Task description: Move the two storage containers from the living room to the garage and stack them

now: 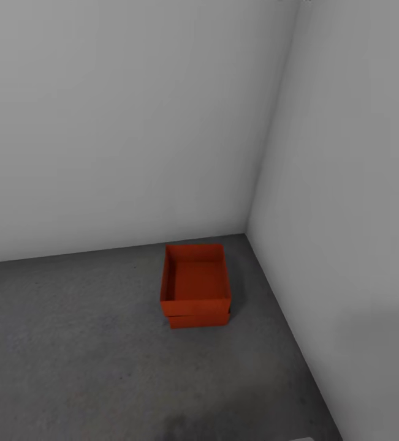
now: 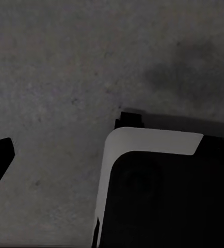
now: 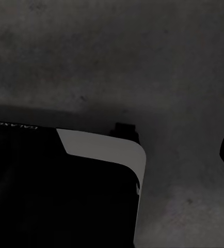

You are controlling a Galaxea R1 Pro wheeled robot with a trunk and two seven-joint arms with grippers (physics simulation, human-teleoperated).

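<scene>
Near the corner where two white walls (image 1: 119, 122) meet, the two storage containers (image 1: 195, 288) sit stacked on the floor (image 1: 70, 349), one orange-red bin nested squarely on the other, the upper one open and empty; the stack lies close to the right wall, just apart from the back wall; both wrist views look down on speckled grey concrete and the robot's dark base (image 2: 169, 196); whether either gripper is wide or narrow cannot be told.
</scene>
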